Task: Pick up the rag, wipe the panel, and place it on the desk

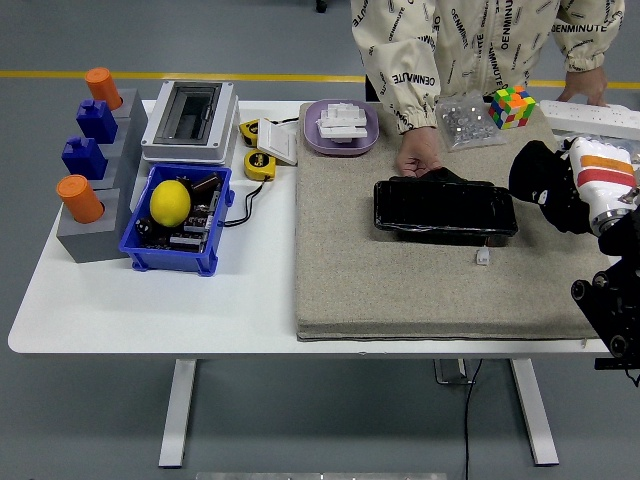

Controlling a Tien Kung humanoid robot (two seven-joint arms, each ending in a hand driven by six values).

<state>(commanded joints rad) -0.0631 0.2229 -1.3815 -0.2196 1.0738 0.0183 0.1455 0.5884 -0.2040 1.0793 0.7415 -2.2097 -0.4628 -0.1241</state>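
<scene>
A glossy black panel (445, 209) lies flat in the middle of the grey felt mat (400, 290). A small dark bunch, possibly the rag (448, 175), sits at the panel's far edge. A person's hand (418, 160) rests there, touching the panel's far left corner. My right hand (545, 185), black with a white, orange-striped wrist, hovers over the mat just right of the panel, apart from it. I cannot make out whether it holds anything. The left arm is out of sight.
A Rubik's cube (511, 106) and a bag of small parts (463, 121) lie at the mat's far edge, with a purple tray (341, 127) beside them. A small white connector (483, 257) lies in front of the panel. A blue bin with a lemon (170, 203), a grey box (189, 120) and a peg block (92, 195) stand at left.
</scene>
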